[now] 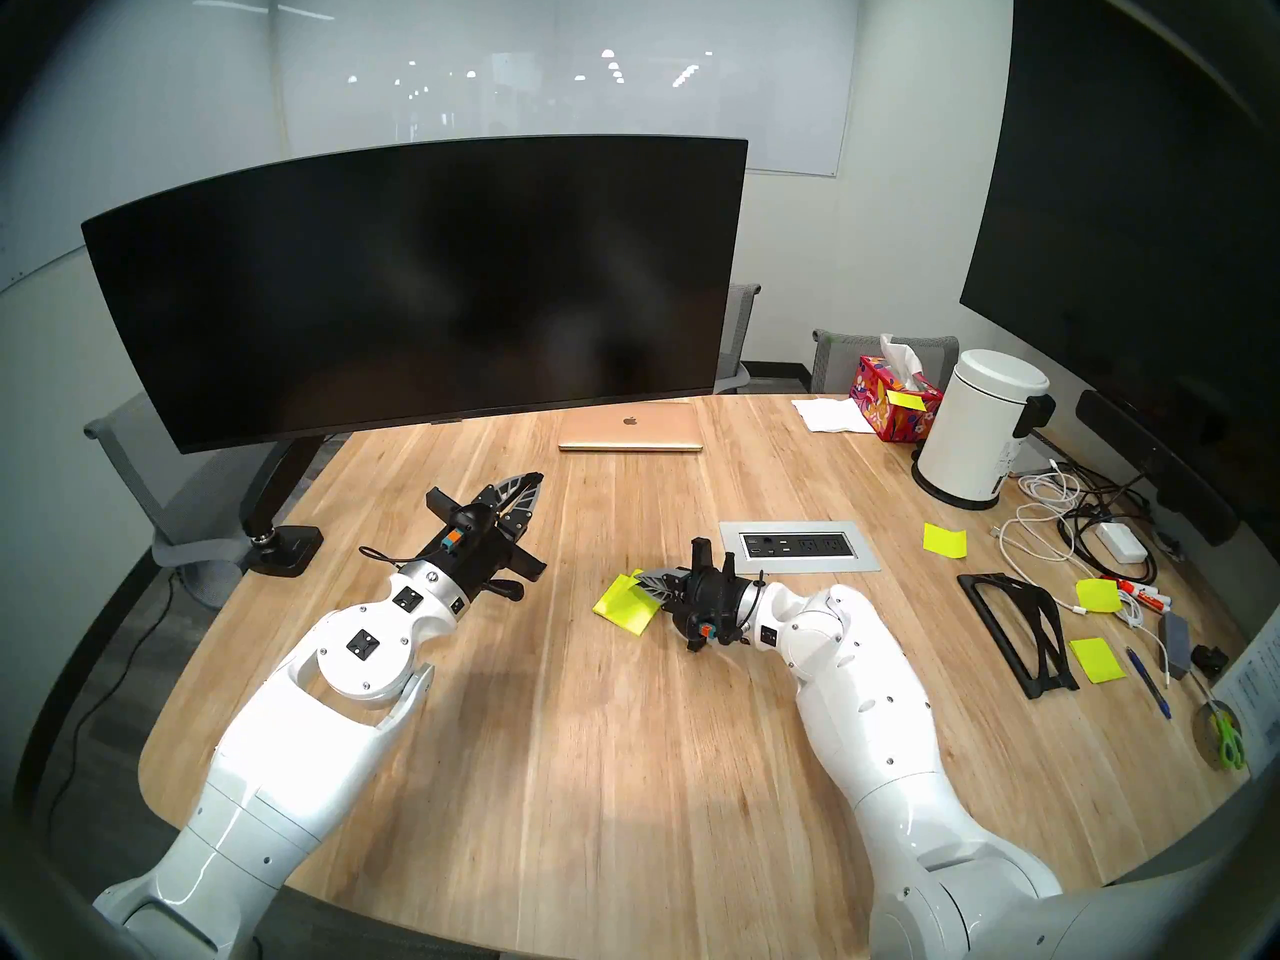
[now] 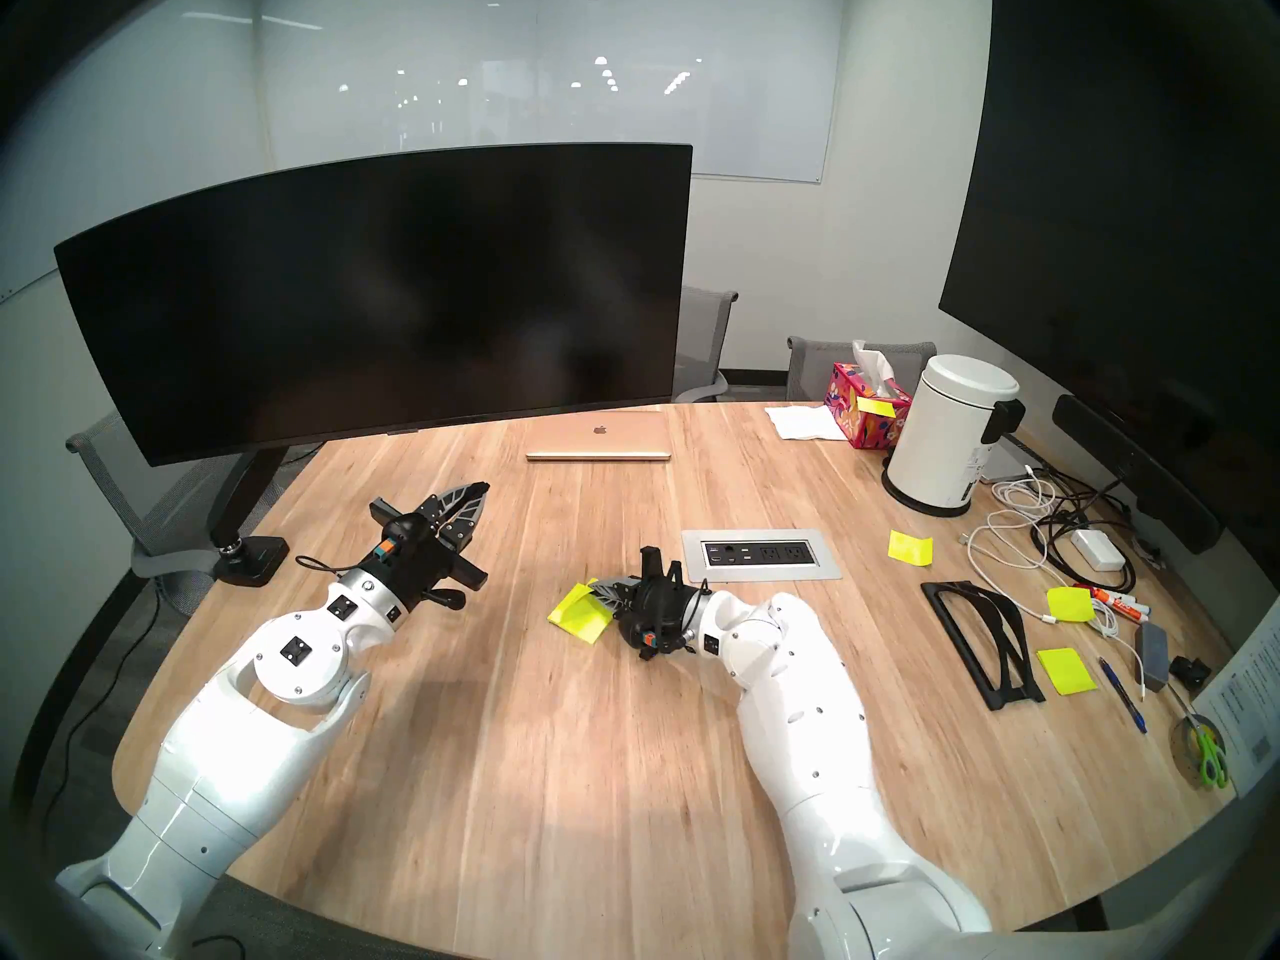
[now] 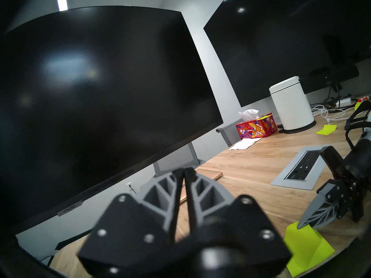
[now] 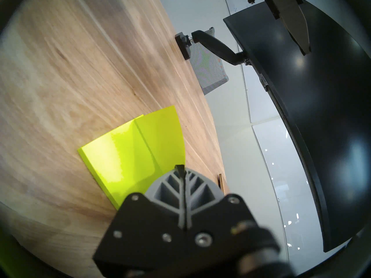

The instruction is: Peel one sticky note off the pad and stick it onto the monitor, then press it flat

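The pad (image 1: pixel 620 609) lies mid-table, a neon yellow-green stack, also plain in the right wrist view (image 4: pixel 106 161). My right gripper (image 1: pixel 641 581) is shut on the near edge of the top sticky note (image 4: pixel 160 141), which curls up off the pad while its far side stays attached. The fingertips (image 4: pixel 180 168) pinch that edge. The monitor (image 1: pixel 415 287), wide, curved and black, hangs on its arm at the back left. My left gripper (image 1: pixel 533 479) hovers below the monitor's lower edge. Its tips (image 3: pixel 183 170) meet with nothing between them.
A closed gold laptop (image 1: pixel 630 429) lies under the monitor's right end. A power outlet panel (image 1: pixel 796 545) sits just behind the right gripper. At right are a tissue box (image 1: pixel 893 404), a white bin (image 1: pixel 983 425), loose yellow sheets (image 1: pixel 944 539), cables and a black stand (image 1: pixel 1018 612). The monitor arm's base (image 1: pixel 284 543) is at left.
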Motion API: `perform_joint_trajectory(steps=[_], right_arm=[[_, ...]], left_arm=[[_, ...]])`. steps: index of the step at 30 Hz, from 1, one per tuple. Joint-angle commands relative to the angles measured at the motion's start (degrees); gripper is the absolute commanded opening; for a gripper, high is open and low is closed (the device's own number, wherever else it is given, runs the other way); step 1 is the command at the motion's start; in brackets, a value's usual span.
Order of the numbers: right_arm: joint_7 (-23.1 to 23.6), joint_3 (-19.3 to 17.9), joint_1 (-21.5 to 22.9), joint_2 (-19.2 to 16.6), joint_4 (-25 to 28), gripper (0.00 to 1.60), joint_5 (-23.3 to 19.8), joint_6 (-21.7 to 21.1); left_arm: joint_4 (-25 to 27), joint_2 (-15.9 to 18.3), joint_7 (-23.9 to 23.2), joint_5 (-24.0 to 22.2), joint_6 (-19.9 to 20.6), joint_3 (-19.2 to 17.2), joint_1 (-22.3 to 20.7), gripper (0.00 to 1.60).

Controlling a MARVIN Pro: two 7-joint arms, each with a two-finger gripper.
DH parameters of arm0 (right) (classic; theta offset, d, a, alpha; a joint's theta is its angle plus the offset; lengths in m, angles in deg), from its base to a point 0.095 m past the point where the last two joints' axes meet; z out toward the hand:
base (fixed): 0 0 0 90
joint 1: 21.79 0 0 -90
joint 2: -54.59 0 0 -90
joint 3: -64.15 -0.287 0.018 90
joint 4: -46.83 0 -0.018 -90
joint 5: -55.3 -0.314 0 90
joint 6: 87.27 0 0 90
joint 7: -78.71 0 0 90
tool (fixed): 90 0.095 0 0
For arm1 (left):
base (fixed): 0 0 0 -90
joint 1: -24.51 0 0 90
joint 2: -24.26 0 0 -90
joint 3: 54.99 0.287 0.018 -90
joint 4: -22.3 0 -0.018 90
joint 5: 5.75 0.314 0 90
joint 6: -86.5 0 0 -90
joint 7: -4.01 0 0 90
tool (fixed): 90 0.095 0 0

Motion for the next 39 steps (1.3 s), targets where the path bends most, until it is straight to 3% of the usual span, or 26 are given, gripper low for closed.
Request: perform_joint_trajectory(steps=[1,16,30,39], right_arm=[[0.77,0.1,-1.01,0.29,-0.06,0.0,-0.24,-0.31],[0.53,-0.25,-0.87,0.42,-0.79,0.0,-0.15,-1.16],[0.54,-1.24,-1.16,0.45,-0.87,0.0,-1.39,-1.08],[0.59,-1.14,-1.51,0.72,-0.02,0.0,-1.86,-0.78]], left_arm=[[2.82,0.54,0.17,-0.06,0.09,-0.29,1.68,0.0],[3.76,2.07,-1.05,-0.96,-0.32,-0.3,3.42,0.0],[1.6,-0.29,-2.77,-0.84,0.49,1.45,-2.23,0.0],[5.35,0.7,-2.23,-1.05,0.28,1.14,1.26,0.0]])
